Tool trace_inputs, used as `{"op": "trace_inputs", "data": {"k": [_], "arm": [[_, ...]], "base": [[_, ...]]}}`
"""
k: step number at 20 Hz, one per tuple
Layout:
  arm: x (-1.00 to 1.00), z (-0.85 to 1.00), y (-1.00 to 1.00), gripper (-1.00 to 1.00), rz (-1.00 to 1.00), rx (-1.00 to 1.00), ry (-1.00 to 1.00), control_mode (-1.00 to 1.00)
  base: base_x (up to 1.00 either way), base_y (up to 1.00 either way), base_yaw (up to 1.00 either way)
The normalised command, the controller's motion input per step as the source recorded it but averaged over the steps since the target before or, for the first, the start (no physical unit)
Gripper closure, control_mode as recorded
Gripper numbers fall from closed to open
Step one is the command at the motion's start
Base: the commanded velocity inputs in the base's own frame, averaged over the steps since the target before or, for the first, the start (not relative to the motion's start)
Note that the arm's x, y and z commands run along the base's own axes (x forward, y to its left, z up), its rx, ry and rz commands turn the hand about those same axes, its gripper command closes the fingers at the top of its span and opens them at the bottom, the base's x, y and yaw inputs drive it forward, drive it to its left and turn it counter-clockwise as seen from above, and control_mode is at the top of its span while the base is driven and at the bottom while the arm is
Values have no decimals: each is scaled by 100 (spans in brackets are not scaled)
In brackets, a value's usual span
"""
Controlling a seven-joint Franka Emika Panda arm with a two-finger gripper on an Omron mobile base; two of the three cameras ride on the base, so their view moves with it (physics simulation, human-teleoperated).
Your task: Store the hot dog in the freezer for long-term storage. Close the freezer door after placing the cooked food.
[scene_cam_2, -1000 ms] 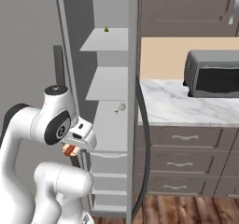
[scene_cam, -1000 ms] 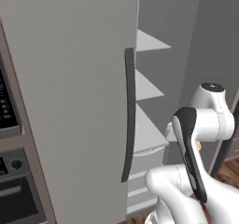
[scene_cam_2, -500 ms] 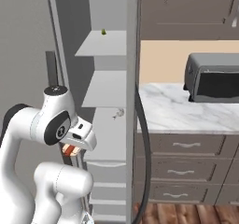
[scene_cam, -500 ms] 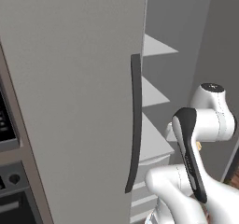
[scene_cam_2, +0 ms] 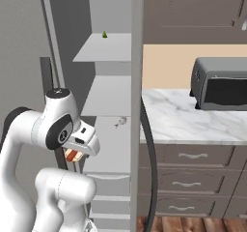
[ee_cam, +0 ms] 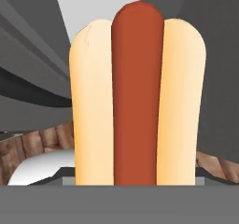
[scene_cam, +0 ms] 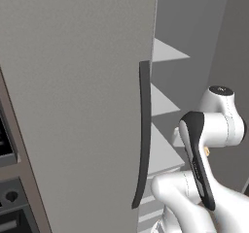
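The hot dog (ee_cam: 137, 97), a tan bun with a red-brown sausage down its middle, stands upright and close in the hand view. My gripper (scene_cam_2: 73, 154) is shut on it, and its red end peeks out under the white hand in the right base view. The hand hangs low in front of the open freezer (scene_cam_2: 108, 95), just outside its white shelves (scene_cam: 163, 106). The freezer door (scene_cam_2: 136, 81) stands open, edge-on to the right base view, with its dark bar handle (scene_cam_2: 150, 168) curving down. My fingertips are hidden behind the bun.
The wider grey door (scene_cam: 73, 91) with its dark handle (scene_cam: 142, 135) is shut, to the left of the opening. A small green item (scene_cam_2: 104, 34) sits on the top shelf. A toaster oven (scene_cam_2: 222, 83) stands on the marble counter (scene_cam_2: 183, 120) above drawers to the right.
Both base views have shifted and the freezer looks nearer, so the base has driven. The arm keeps its pose with the hot dog still gripped.
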Motion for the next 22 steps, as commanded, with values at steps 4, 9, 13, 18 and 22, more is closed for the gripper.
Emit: {"op": "trace_inputs", "data": {"k": [4, 9, 13, 18, 22], "arm": [[0, 0, 0, 100, 0, 0, 0, 100], [4, 0, 0, 100, 0, 0, -1, -100], [43, 4, 0, 100, 7, 0, -10, -100], [45, 10, -1, 100, 11, 0, -14, -100], [69, 11, 0, 100, 17, 0, -9, -100]], "base": [[0, 0, 0], [3, 0, 0], [0, 0, 0], [0, 0, 0], [0, 0, 0]]}}
